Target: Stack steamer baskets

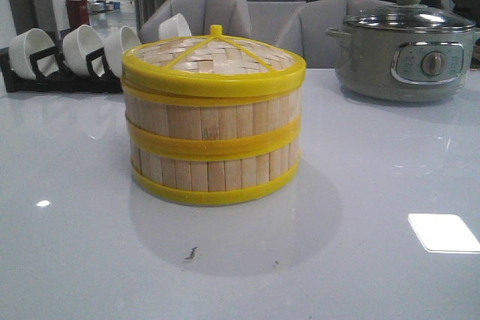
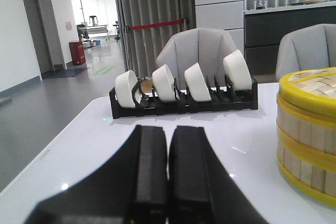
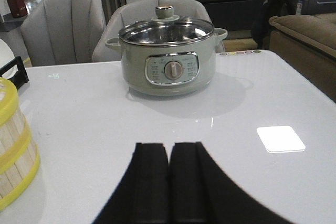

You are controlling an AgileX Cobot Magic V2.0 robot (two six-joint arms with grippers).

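Lidded steamer baskets (image 1: pixel 214 129) stacked; white bowls (image 1: pixel 75 49) in black rack (image 2: pixel 184 102)

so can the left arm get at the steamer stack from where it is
Probably yes. The left gripper has its fingers shut and empty, and only bare table lies between it and the steamer stack. The bowl rack sits further back, out of the way.

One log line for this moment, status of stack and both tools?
steamer baskets: stacked, lid on | left tool: shut, empty | right tool: shut, empty
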